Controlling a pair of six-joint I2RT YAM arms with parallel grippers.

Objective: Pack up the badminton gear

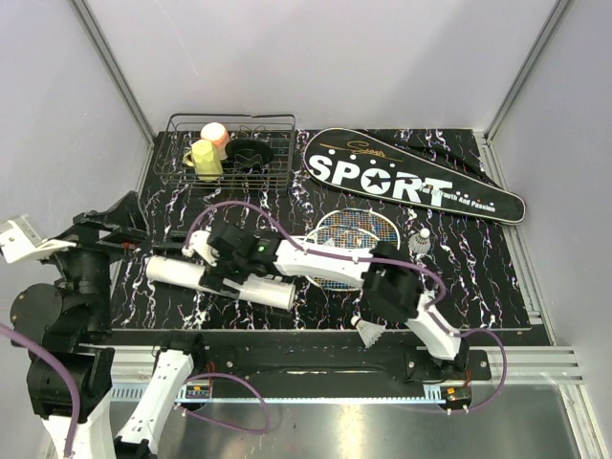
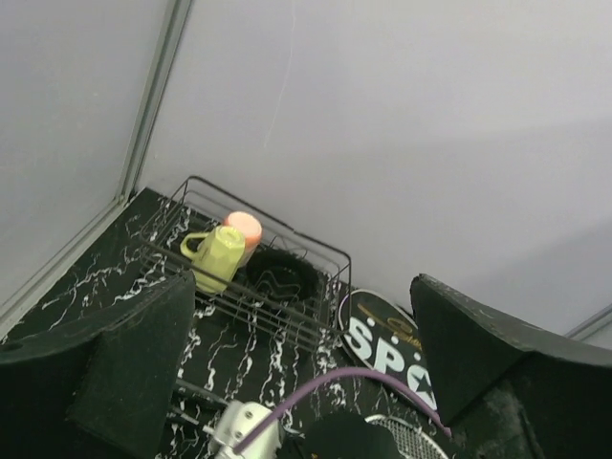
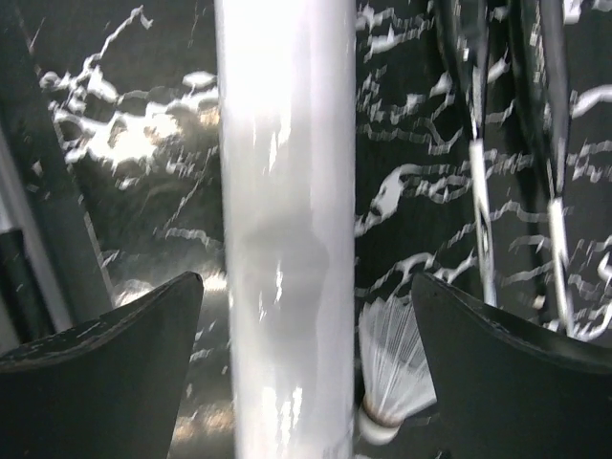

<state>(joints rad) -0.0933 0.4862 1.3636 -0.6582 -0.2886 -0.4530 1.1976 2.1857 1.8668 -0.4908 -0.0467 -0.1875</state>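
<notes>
A shuttlecock (image 1: 368, 332) lies at the tabletop's (image 1: 497, 277) front edge; beyond it the right hand (image 3: 306, 373), released, straddles the white tube (image 3: 287, 191). The left hand (image 2: 306, 363) is released too, raised at the left edge; rackets (image 1: 349, 234) lie centre, bag (image 1: 411, 177) at the back edge.

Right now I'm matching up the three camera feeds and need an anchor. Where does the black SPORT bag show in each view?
Top external: the SPORT bag lies at the back right of the table, just right of the wire basket.
Left wrist: only its end with the letters "SPO" shows, low and right of centre, again right of the basket.
Right wrist: not in it.
Shared landmark: the black, white-veined tabletop.
</notes>
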